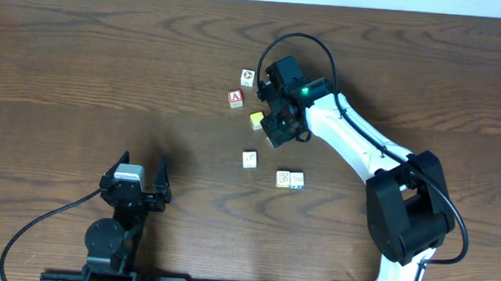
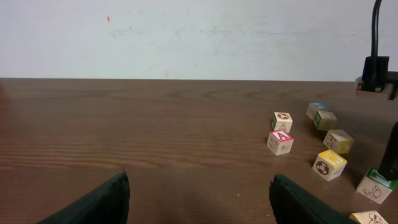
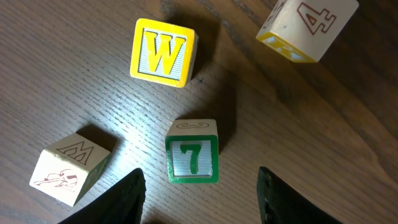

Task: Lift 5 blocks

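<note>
Over the counter (image 3: 298, 124), right claw (image 3: 200, 173) stands spread either side of green block (image 3: 192, 155), not touching it. Left claw (image 2: 199, 176) spread wide, apart from blocks (image 1: 249, 159).

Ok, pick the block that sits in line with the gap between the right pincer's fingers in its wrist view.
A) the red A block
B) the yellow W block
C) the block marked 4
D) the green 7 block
D: in the right wrist view the green 7 block sits centred at the gap of the open right pincer, untouched, while the yellow W block lies farther ahead.
</note>
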You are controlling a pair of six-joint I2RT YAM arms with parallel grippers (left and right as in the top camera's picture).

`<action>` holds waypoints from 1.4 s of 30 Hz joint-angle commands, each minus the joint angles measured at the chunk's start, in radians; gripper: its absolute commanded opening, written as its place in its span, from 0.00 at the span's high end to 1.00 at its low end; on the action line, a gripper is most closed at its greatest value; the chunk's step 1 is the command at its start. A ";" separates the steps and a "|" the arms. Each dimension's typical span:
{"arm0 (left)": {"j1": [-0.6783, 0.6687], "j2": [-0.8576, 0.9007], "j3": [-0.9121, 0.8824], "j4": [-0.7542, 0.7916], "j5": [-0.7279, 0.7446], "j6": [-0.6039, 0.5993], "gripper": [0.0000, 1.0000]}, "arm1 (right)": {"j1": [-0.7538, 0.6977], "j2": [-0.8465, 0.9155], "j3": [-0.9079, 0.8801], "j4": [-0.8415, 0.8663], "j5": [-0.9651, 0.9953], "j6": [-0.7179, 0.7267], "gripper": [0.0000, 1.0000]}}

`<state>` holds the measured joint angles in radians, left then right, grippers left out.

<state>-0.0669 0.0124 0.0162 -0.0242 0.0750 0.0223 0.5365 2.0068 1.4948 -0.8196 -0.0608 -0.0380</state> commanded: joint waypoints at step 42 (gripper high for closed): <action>0.005 -0.001 -0.012 -0.040 0.018 -0.005 0.28 | 0.052 0.068 -0.005 -0.050 -0.001 0.266 0.78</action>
<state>-0.0669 0.0124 0.0162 -0.0242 0.0753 0.0223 0.5632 2.0708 1.4914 -0.8505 -0.0563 0.1520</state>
